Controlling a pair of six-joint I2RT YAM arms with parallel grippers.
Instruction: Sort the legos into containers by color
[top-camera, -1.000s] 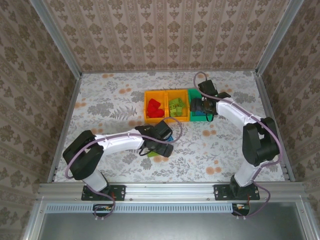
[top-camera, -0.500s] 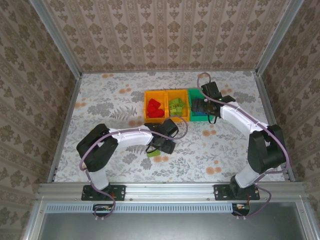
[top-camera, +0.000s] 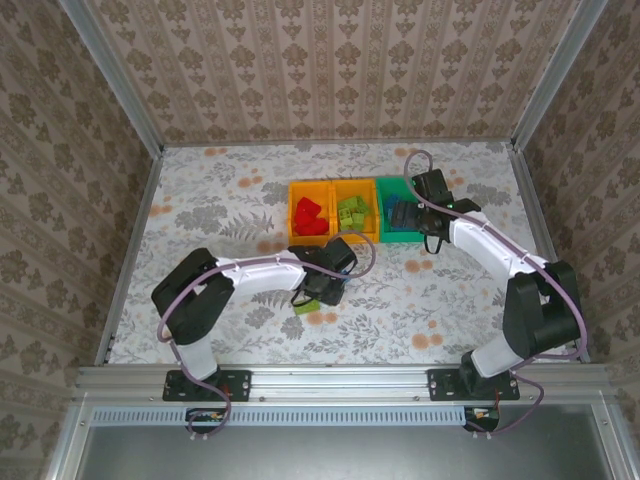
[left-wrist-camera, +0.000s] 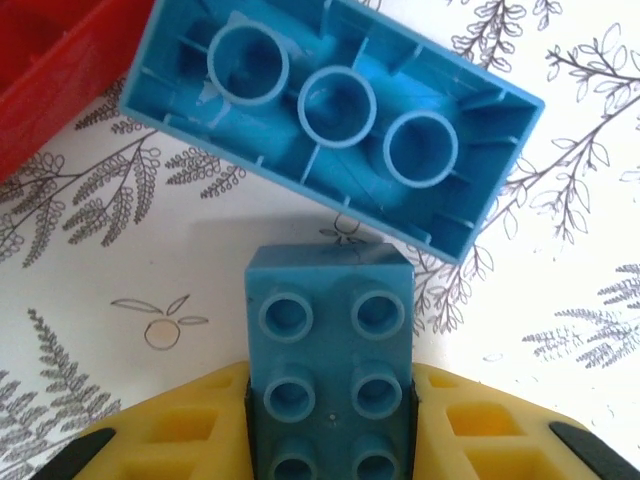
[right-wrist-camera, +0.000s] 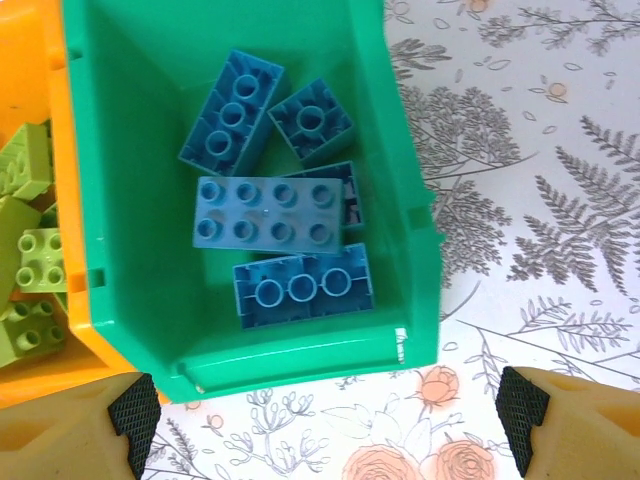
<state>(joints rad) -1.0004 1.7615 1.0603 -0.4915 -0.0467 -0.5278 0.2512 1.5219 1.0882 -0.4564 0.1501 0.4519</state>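
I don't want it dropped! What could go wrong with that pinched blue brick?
The left gripper holds the blue brick only by its near end, so it might tilt or slip when lifted. The upside-down blue brick right ahead could get bumped. The right gripper hangs open near the green bin, maybe in the way.

Both arms: white tube links w/ black joint housings, L arm (top-camera: 255, 272) & R arm (top-camera: 490, 250). Thin lilac-grey cable (top-camera: 406, 168) loops along each. Black base plates (top-camera: 205, 385) at the near edge. L claw (left-wrist-camera: 330, 400): yellow fingers (left-wrist-camera: 170, 440) w/ rectangular pockets, thin black liners (left-wrist-camera: 253, 450) on inner faces. R claw (right-wrist-camera: 320, 420): same yellow, black cross-hatched pads (right-wrist-camera: 133, 408).
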